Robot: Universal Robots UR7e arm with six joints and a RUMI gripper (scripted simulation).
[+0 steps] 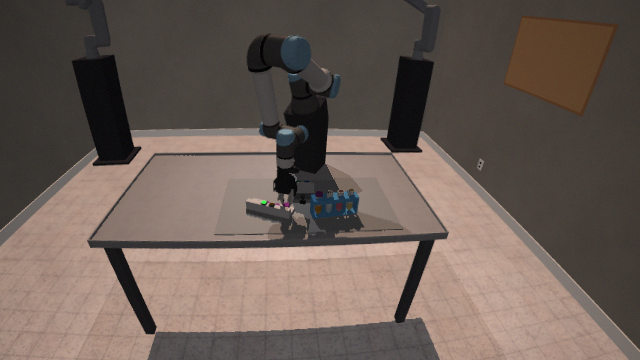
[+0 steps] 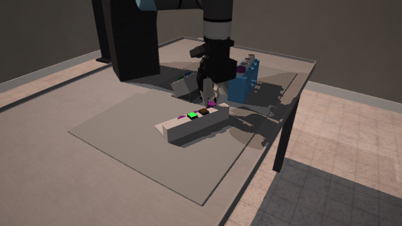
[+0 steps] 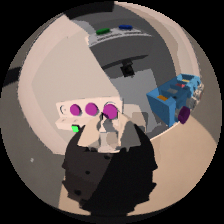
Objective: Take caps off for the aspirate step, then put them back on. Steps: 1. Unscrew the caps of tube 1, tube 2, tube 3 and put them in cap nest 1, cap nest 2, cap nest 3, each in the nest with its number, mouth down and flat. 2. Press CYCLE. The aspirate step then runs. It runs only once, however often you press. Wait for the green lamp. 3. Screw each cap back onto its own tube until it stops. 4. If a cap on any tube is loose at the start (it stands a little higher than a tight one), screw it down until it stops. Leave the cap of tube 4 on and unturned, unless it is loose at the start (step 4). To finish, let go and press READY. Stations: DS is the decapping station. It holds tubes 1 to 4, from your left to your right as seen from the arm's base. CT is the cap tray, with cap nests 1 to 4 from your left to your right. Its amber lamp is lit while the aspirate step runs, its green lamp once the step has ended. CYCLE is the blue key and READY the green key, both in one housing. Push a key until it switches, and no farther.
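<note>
My gripper (image 1: 286, 202) (image 2: 211, 102) (image 3: 110, 112) is shut on the purple cap of nest 1 (image 2: 211, 104) (image 3: 110, 111), which appears slightly raised above the tray. The cap tray (image 1: 267, 212) (image 2: 198, 128) has purple caps in nest 2 (image 3: 91, 109) and nest 3 (image 3: 75, 110); nest 4 (image 3: 63, 109) is empty. Its green lamp (image 1: 264, 202) (image 2: 192, 115) (image 3: 75, 128) is lit and its amber lamp (image 2: 203, 111) is dark. In the blue decapping station (image 2: 236, 91) (image 3: 161, 107), tube 4 wears its purple cap (image 1: 319, 194) (image 2: 241, 69) (image 3: 184, 115); tubes 1 to 3 are uncapped.
The key housing (image 1: 305, 188) (image 2: 185, 88) stands nearer the arm's base, with the green key (image 2: 180, 77) (image 3: 103, 31) and blue key (image 2: 188, 74) (image 3: 125, 27). A small black object (image 1: 302, 199) (image 3: 127, 69) stands between it and the tray. The station is close beside the gripper.
</note>
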